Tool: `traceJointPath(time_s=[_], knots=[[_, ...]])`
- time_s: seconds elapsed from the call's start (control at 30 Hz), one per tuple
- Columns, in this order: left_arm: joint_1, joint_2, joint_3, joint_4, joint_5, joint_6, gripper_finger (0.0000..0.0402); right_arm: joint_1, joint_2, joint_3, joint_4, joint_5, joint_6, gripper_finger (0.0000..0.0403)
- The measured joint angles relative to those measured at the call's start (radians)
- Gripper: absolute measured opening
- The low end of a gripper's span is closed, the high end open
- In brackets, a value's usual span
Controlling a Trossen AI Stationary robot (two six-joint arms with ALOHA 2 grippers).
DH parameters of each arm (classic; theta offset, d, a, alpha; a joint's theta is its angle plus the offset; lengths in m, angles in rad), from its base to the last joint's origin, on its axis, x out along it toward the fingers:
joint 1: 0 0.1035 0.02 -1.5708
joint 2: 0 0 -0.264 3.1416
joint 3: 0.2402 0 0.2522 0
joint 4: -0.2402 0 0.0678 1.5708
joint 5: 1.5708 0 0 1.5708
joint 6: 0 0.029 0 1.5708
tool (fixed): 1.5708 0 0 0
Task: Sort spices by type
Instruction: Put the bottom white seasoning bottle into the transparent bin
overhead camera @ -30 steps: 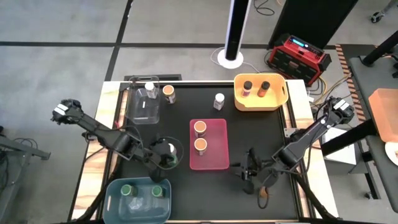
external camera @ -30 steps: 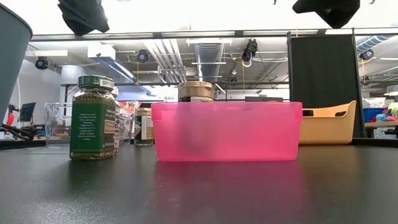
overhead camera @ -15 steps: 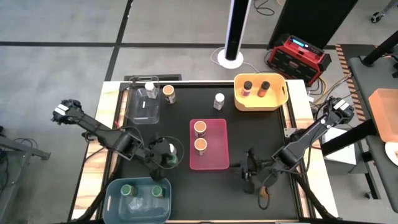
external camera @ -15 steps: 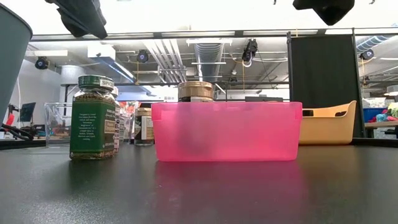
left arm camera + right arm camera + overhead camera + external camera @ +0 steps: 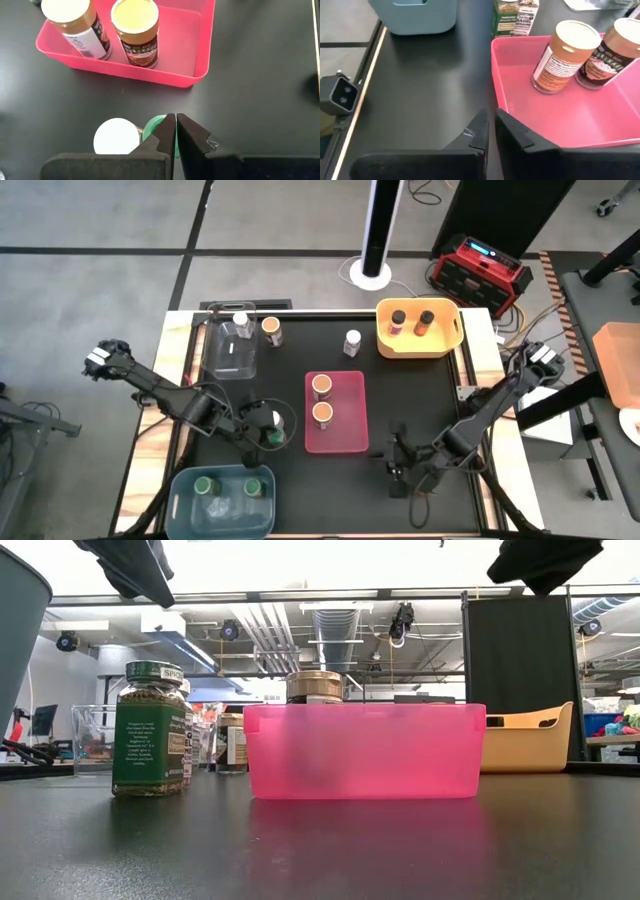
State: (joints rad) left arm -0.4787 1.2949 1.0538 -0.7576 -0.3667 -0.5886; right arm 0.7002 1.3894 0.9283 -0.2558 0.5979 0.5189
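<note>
From above, you see the left claw (image 5: 262, 430) over a green-lidded spice jar (image 5: 270, 434) on the black counter (image 5: 400, 400) beside the pink rectangular plastic bin (image 5: 347, 412), while the right claw (image 5: 393, 470) hangs near the counter's front edge. Your left wrist view shows that claw's fingers (image 5: 162, 135) pressed together, holding nothing, above the green lid (image 5: 156, 125) and a white-lidded jar (image 5: 117, 136). Your right wrist view shows its fingers (image 5: 480, 131) closed and empty before the pink bin (image 5: 545, 117), which holds two orange-lidded jars (image 5: 561, 55).

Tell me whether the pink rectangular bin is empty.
Not empty. The pink rectangular bin holds two upright orange-lidded spice jars, standing side by side.
</note>
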Motion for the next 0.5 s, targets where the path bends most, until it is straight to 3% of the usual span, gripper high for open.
traceJointPath(time_s=[0.5], knots=[[0.006, 0.030, -0.001, -0.171, -0.035, 0.065, 0.0000, 0.000, 0.013, 0.000, 0.109, 0.032, -0.062, 0.0018]])
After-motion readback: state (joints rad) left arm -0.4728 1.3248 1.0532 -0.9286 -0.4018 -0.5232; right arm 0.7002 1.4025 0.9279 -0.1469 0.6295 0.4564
